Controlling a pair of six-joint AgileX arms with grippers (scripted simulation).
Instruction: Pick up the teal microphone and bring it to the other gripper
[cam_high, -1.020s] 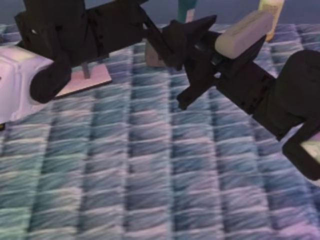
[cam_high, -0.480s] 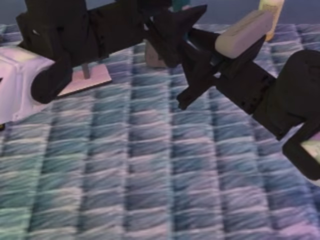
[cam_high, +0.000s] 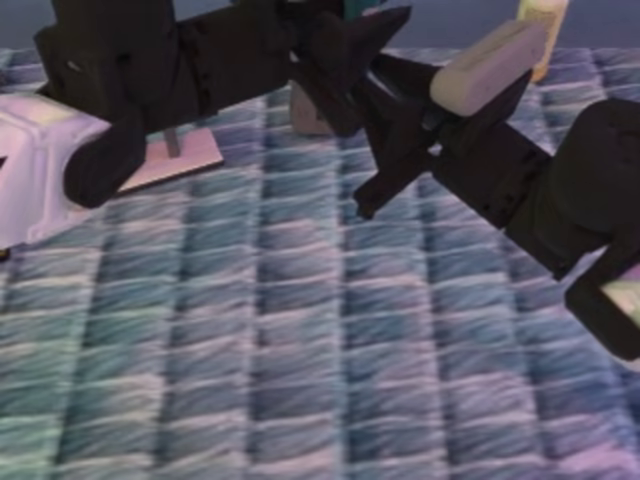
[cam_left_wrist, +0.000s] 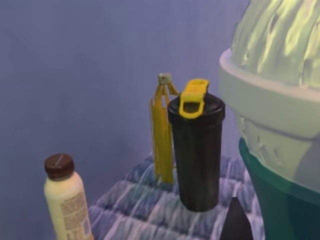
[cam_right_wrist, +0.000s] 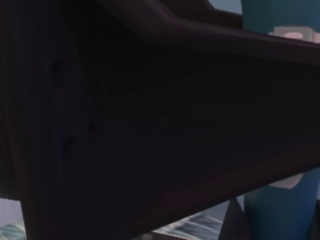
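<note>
- Since a second ago, the left gripper (cam_high: 345, 60) has shifted up and slightly left along the far edge of the table (cam_high: 300, 350). It now covers most of the teal microphone (cam_high: 358, 6). The right arm has barely changed.
- Top view: both black arms meet at far centre. The left arm's white block (cam_high: 35, 170) is at the table's left. The right arm's cream segment (cam_high: 485, 70) is right of centre.
- Right gripper (cam_high: 395, 120) sits just beside the left one. Whether either is gripping the microphone: cannot tell.
- Right wrist view is mostly filled by a dark black mass. The teal handle stands upright behind it, with a small white mark (cam_right_wrist: 295, 36) near the top.
- Only the left wrist view shows the microphone's whitish ribbed head, very close, above the teal handle.
- That view also shows a black shaker cup (cam_left_wrist: 196, 155) with a yellow lid, upright, and a yellow stand (cam_left_wrist: 162, 135) just behind it.
- Cream bottle (cam_left_wrist: 65, 200) with a brown cap stands apart from those. Its label print is unreadable.
- Pink flat base (cam_high: 175, 155) with a short post shows only from the top, under the left arm.
</note>
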